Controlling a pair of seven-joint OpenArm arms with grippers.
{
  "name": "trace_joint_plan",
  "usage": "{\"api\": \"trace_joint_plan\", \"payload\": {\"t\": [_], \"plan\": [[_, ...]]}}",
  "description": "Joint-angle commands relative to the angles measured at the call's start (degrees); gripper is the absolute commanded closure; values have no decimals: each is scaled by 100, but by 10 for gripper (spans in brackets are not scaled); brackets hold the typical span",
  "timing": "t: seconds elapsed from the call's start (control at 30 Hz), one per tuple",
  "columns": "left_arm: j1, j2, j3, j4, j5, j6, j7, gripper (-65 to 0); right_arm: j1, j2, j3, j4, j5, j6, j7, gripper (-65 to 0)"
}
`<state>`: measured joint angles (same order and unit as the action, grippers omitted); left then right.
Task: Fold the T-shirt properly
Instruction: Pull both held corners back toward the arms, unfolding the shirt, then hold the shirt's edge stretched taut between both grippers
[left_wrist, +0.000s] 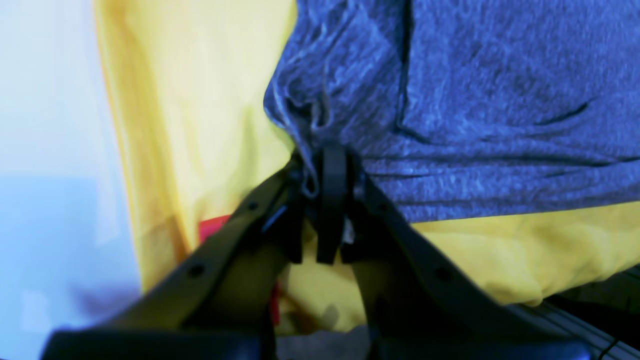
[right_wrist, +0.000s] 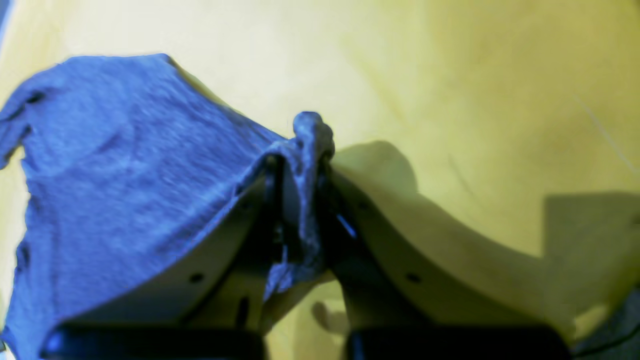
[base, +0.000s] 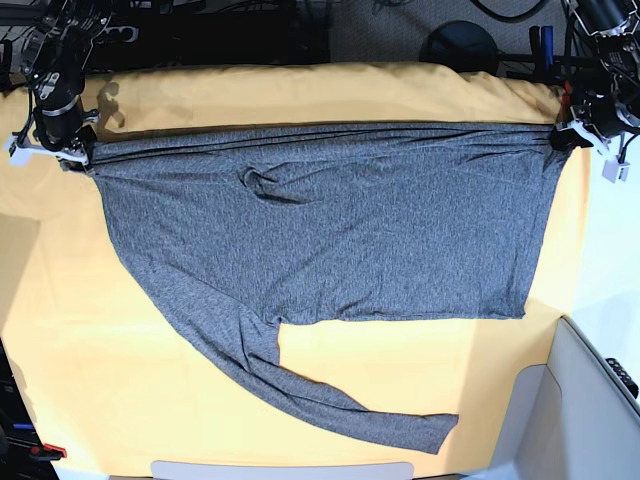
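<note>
T-shirt (base: 330, 240) lies flat on yellow cloth (base: 300, 95), long axis running between arms. Left gripper (left_wrist: 327, 172) and right gripper (right_wrist: 300, 165) each clamp one far-edge corner (body spreads toward camera).

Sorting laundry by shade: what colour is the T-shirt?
Heathered dark grey T-shirt, truest in the base view; the wrist views tint it bluish.
</note>
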<state>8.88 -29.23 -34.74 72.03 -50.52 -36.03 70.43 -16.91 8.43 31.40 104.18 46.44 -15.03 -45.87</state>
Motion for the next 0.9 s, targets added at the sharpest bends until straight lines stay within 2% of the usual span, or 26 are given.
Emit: {"api": "trace_joint_plan", "payload": {"t": [0.0, 0.43, 0.73, 0.87], "plan": [[-23, -184, -47, 63, 81, 21, -59, -3, -54, 111, 56, 109, -112, -31, 292, 0], [232, -176, -29, 98, 98, 21, -41, -3, -599, 129, 73, 83, -147, -31, 301, 0], [584, -176, -47, 98, 81, 21, -15, -3, -854, 129, 478, 83, -147, -23, 292, 0], [698, 44, -56, 239, 81, 21, -15, -3, -942, 129, 469, 57, -156, -14, 292, 0]]}}
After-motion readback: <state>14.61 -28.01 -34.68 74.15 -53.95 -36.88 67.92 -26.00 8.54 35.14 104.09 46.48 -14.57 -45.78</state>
